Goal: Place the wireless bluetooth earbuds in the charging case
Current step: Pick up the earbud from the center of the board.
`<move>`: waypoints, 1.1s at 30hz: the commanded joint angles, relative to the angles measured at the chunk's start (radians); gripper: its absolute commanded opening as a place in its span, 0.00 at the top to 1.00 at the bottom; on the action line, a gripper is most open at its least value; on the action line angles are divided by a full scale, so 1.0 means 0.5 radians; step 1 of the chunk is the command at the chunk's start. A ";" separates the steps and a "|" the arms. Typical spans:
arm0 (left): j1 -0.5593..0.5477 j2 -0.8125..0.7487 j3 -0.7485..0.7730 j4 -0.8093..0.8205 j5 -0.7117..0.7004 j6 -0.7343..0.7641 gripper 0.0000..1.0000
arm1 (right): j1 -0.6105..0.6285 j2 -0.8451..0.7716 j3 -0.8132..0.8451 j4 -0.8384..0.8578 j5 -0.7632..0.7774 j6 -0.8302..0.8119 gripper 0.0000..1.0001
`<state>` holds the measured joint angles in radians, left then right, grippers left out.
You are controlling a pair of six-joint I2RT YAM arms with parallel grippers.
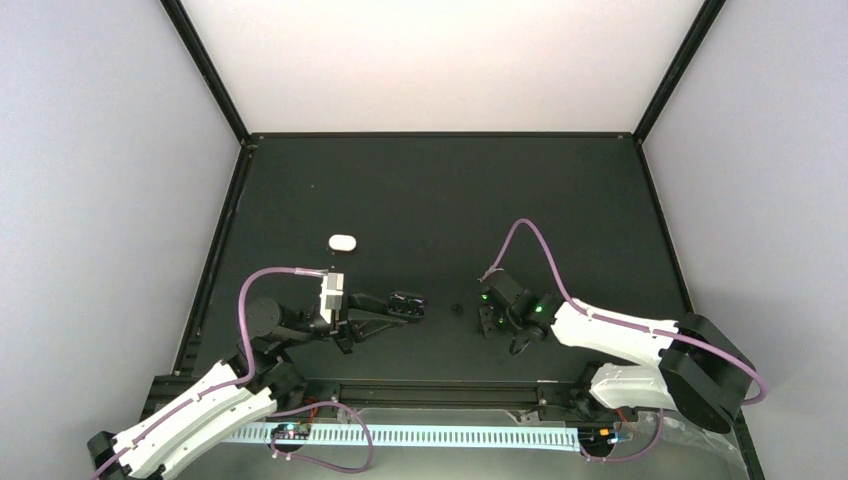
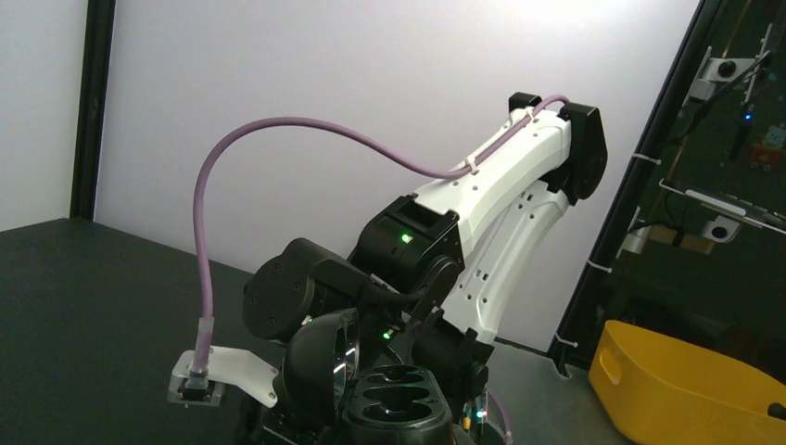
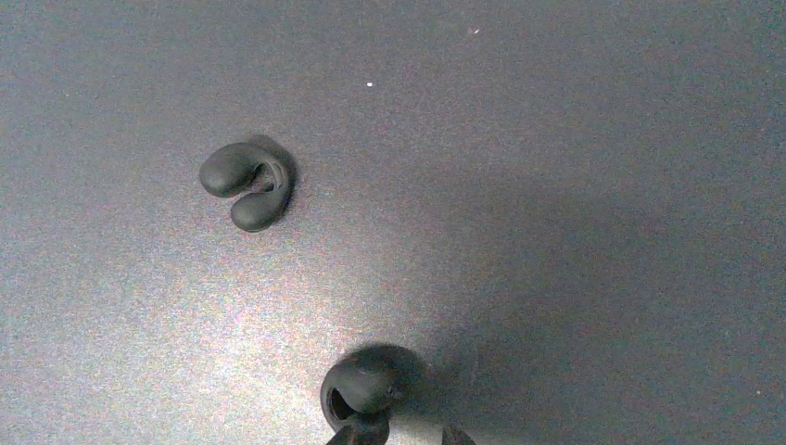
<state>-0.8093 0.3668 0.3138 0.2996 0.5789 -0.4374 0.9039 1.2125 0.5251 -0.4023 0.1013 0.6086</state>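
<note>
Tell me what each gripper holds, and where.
The left gripper clamps the open charging case by its base. The right gripper sits at a black earbud; hold cannot be told.

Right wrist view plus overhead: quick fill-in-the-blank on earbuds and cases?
The right wrist view shows ___ small black curved earbuds on the dark mat. The oval case lying apart on the table is ___. The left tool grips an open charging case coloured ___.
Missing: two; white; black.
</note>
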 commanded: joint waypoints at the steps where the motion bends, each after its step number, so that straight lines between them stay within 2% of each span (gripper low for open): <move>1: -0.014 -0.001 -0.002 0.009 -0.020 0.021 0.99 | 0.009 -0.073 -0.021 0.051 -0.006 0.002 0.76; 5: -0.016 -0.003 -0.005 0.009 -0.024 0.021 0.98 | 0.031 -0.222 -0.050 0.161 -0.098 -0.026 0.65; 7: -0.014 -0.001 -0.005 0.015 -0.023 0.021 0.98 | 0.036 -0.208 -0.013 0.159 -0.129 -0.046 0.63; 17: -0.014 -0.018 -0.002 -0.006 -0.025 0.024 0.99 | 0.048 0.018 0.057 0.207 -0.229 -0.064 0.63; 33: -0.014 -0.015 -0.005 -0.003 -0.030 0.025 0.98 | 0.071 0.076 0.083 0.222 -0.203 -0.065 0.64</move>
<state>-0.8093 0.3664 0.3096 0.2985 0.5751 -0.4374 0.9329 1.2304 0.5457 -0.3107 -0.0029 0.5812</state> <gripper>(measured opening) 0.217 0.363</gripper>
